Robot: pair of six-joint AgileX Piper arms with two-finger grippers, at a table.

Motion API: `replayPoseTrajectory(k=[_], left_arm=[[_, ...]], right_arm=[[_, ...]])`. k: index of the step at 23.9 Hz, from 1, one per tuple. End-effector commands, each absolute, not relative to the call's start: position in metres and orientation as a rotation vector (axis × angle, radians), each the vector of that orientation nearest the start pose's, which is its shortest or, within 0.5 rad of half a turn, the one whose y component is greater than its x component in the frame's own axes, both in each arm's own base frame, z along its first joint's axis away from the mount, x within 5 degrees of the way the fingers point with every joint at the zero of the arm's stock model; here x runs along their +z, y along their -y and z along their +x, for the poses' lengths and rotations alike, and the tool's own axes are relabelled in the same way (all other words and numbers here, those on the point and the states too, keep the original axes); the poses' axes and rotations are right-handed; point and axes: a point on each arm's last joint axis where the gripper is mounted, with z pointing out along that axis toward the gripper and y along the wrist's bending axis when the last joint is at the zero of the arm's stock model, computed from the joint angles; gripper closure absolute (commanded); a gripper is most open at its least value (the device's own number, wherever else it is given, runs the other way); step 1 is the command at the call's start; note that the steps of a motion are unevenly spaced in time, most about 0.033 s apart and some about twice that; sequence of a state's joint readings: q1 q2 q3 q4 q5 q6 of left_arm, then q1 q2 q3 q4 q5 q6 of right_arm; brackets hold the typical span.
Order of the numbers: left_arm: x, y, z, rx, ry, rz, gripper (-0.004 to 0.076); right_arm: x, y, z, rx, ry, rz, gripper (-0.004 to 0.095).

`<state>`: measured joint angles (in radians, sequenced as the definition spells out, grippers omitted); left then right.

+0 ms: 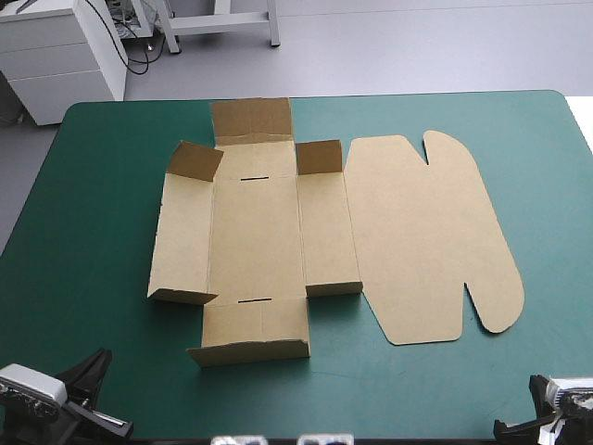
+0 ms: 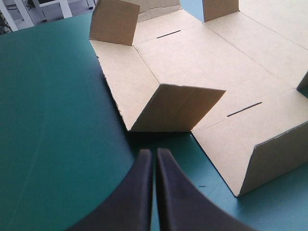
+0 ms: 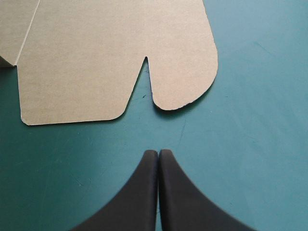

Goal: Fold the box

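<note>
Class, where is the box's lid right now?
High view: the lid lies flat on the table's right half, beside the box's base; its rounded flap sits ahead of the right gripper.

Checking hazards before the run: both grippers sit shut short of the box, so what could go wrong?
The box lies loose on the teal-green cover; pushing one wall may slide the sheet. The left gripper points at a half-raised corner flap and could crush it. The lid lies flat, so the right gripper may fail to get under it.
</note>
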<state>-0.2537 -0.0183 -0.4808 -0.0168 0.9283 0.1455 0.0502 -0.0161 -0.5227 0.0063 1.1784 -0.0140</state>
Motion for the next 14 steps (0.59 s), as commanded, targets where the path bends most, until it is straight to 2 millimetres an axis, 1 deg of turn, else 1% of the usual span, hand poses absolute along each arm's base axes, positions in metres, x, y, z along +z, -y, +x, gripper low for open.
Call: replayPoseTrajectory(k=[1, 9, 14], left_arm=[[0.2950, 0.0007, -0.0028, -0.107, -1.782, 0.353, 0.0716], [0.2954, 0.0008, -0.0027, -0.107, -1.777, 0.352, 0.0716], [0.3038, 0.0016, 0.0007, -0.110, -1.704, 0.336, 0.0717]], right_arm=[[0.2847, 0.0008, -0.0172, 0.015, -2.010, -0.067, 0.0922], [0.2847, 0.0008, -0.0172, 0.015, -2.010, -0.067, 0.0922], [0.2847, 0.0008, -0.0172, 0.015, -2.010, -0.067, 0.0922]])
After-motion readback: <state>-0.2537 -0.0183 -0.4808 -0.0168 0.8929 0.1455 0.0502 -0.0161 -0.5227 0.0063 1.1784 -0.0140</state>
